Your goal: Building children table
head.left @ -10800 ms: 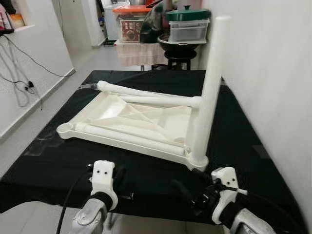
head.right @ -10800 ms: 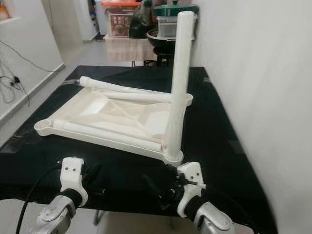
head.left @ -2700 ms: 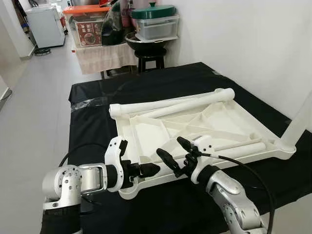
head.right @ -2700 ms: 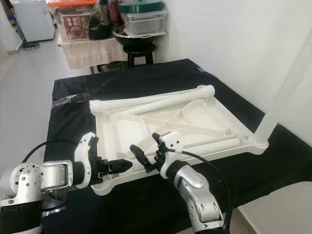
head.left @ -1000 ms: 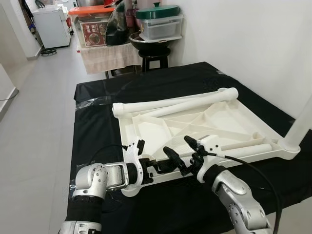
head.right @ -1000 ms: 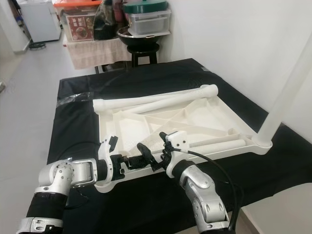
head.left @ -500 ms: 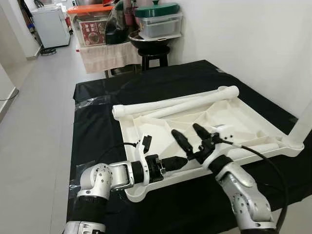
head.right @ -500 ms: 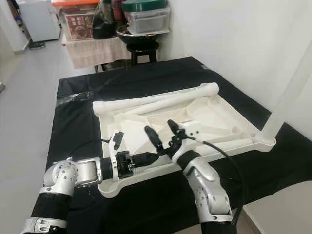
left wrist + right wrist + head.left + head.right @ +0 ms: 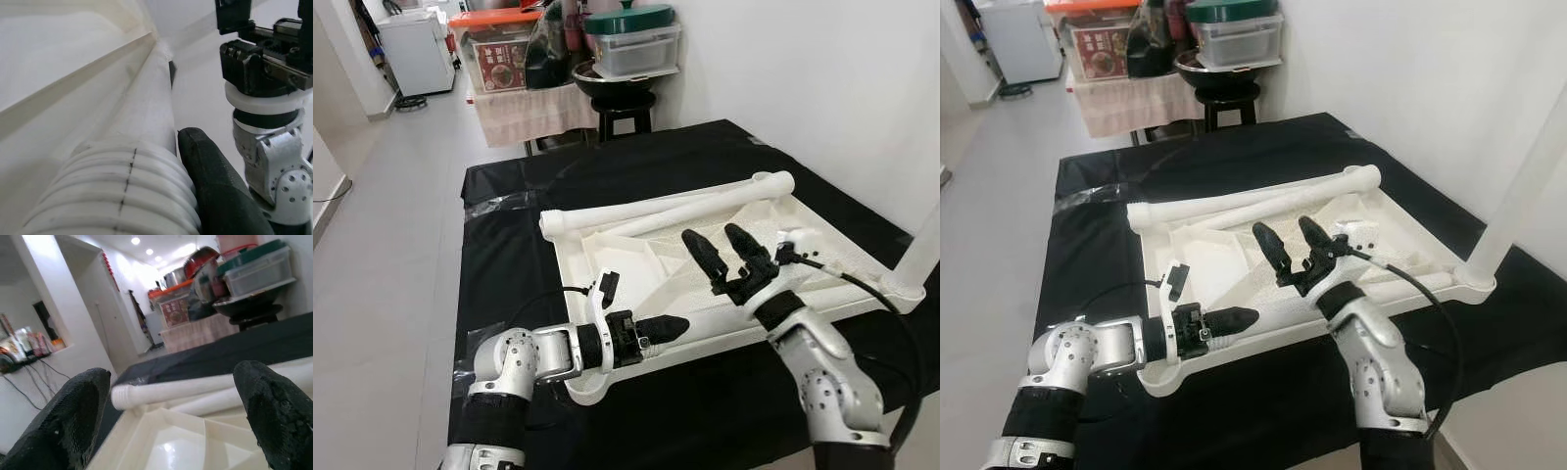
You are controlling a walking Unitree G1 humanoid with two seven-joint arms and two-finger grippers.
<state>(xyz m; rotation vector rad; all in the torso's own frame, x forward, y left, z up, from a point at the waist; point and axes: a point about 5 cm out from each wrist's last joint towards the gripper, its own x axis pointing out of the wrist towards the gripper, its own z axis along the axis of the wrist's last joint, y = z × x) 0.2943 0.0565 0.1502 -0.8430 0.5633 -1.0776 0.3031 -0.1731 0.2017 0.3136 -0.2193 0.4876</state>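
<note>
- While the white plastic children's table (image 9: 734,240) lies upside down on the black cloth of the tabletop (image 9: 509,245), its ribbed underside faces up — moulded diagonal braces crossing a shallow, glossy tray shape.
- One round leg (image 9: 1526,166) stands upright in the corner socket by the white wall, smooth and tubular.
- Two more legs (image 9: 666,208) lie side by side along the far rim, pale cylinders with a flared end.
- Another loose leg (image 9: 724,321) lies along the near rim; in the left wrist view its end is ringed with ridges, a thin dark seam running across them.
- Left gripper (image 9: 664,328) reaches in level at the near edge, its fingers (image 9: 215,181) clenched on that leg's ridged end, one rough black pad pressed against the tube.
- Right gripper (image 9: 1291,240) hovers above the middle of the underside, its textured black fingers (image 9: 271,406) spread wide and grasping nothing.
- Beyond the tabletop, a black stool (image 9: 622,108) carries a dark bowl and a clear lidded tub with a green lid (image 9: 628,20).
</note>
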